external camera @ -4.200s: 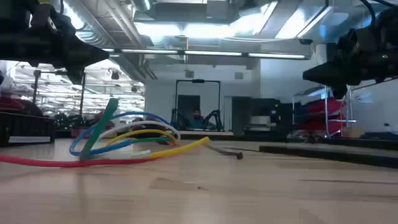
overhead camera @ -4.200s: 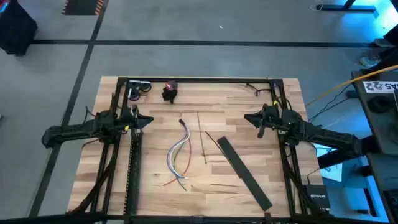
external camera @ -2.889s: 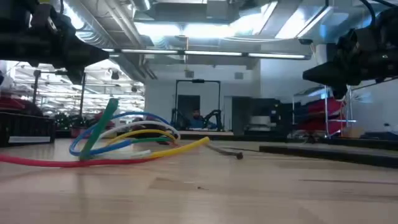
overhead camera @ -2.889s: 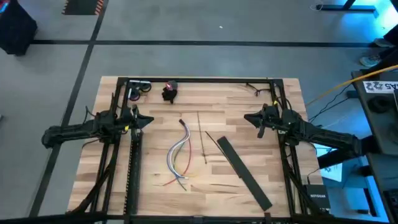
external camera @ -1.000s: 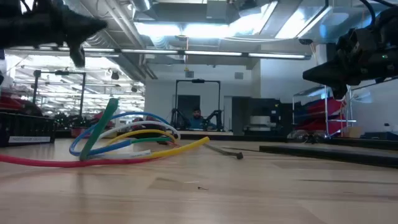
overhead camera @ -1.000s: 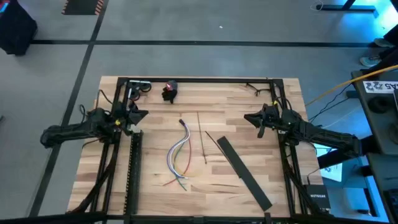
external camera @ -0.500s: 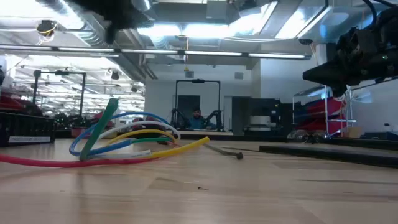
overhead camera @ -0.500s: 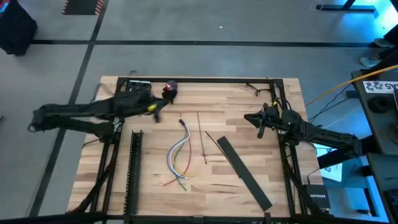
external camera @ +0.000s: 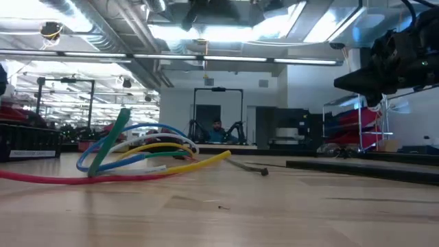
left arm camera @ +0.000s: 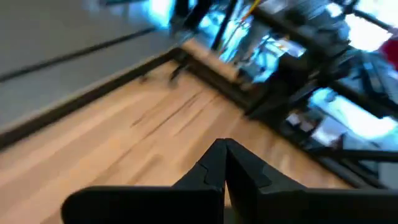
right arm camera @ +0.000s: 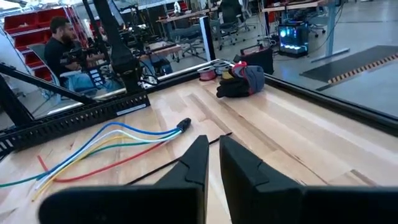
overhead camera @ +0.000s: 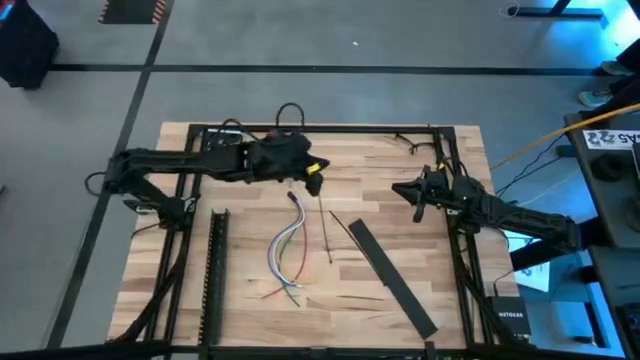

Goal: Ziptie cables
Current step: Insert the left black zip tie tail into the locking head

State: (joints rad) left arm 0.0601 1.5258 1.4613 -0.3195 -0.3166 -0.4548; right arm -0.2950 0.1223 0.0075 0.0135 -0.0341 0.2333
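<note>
The cables (overhead camera: 288, 245) lie loose on the wooden table's middle as a small bundle of blue, white, green, yellow and red wires; they also show in the low view (external camera: 137, 154) and the right wrist view (right arm camera: 112, 146). My left gripper (overhead camera: 318, 172) reaches over the table's far middle, above and just beyond the cables' far end, its fingers (left arm camera: 214, 168) shut on nothing. My right gripper (overhead camera: 405, 190) waits at the table's right side with a narrow gap between its fingers (right arm camera: 198, 155), nothing in it.
Thin dark zip-tie strips (overhead camera: 327, 230) lie right of the cables, and a long flat black bar (overhead camera: 392, 278) slants toward the near right. A perforated black rail (overhead camera: 213, 270) runs along the left. A dark bundle (right arm camera: 242, 81) sits at the far edge. A person (right arm camera: 62, 43) sits beyond the table.
My left arm has swung from the table's left side up and toward the far edge, then across toward the right, until its gripper is over the far middle near the cables' far end. The cables have not moved.
</note>
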